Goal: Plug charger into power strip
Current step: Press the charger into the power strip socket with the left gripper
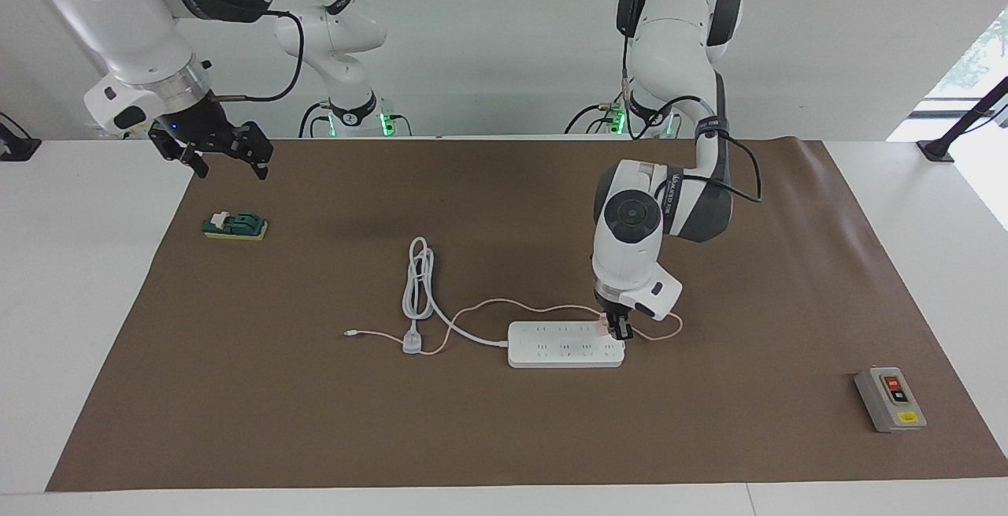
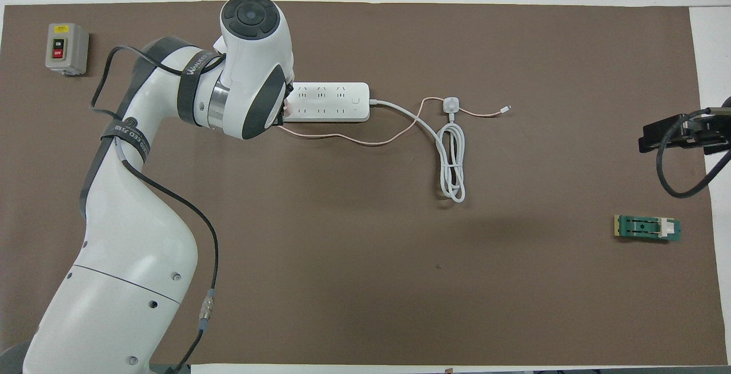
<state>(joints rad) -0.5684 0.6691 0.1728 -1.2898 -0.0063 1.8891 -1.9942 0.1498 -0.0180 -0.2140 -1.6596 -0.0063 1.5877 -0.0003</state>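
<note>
The white power strip (image 1: 565, 344) (image 2: 331, 101) lies flat mid-table. My left gripper (image 1: 619, 330) points straight down over the strip's end toward the left arm's side, shut on the pale pink charger (image 1: 605, 324). The charger's underside meets the strip's top face; its prongs are hidden. Its thin pink cable (image 1: 472, 307) (image 2: 354, 140) loops off by the strip and trails across the mat to a small connector. In the overhead view the left wrist hides the gripper, and only a pink sliver of the charger (image 2: 287, 109) shows. My right gripper (image 1: 228, 155) hangs open and raised, waiting at the right arm's end.
The strip's thick grey-white cord (image 1: 417, 280) lies coiled beside it, ending in a three-pin plug (image 1: 413, 340). A green switch block (image 1: 235, 225) sits under the right gripper's area. A grey box with red and black buttons (image 1: 890, 399) stands at the left arm's end.
</note>
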